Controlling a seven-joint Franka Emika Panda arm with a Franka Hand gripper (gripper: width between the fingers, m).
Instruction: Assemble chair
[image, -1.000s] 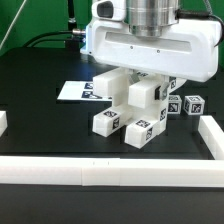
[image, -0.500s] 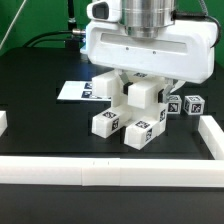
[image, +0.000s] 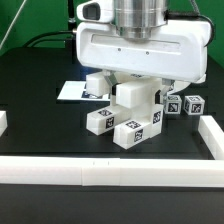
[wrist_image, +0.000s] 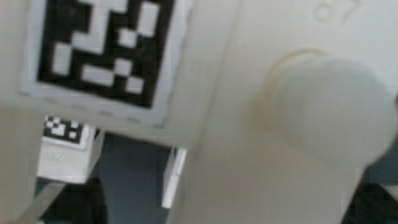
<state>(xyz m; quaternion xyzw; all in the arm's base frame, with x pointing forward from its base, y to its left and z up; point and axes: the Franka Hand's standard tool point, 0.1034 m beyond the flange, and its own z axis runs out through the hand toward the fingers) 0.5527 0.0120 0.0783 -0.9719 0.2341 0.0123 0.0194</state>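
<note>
A ribbed grey metal wrist (image: 140, 12) tops the gripper (image: 130, 85), a broad white box with rounded corners, with a small dark spot (image: 88, 10) at its ten o'clock.

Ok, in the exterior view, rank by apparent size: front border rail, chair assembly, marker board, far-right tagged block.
front border rail, longest though thin
chair assembly, close to it, partly hidden by the arm
marker board, partly hidden
far-right tagged block, smallest

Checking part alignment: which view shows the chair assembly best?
The exterior view. It shows the chair assembly nearly whole on the black table, with only its top hidden under the arm. The wrist view is too close: mostly one white face with a tag, a second smaller tag at lower left, and no outline.
</note>
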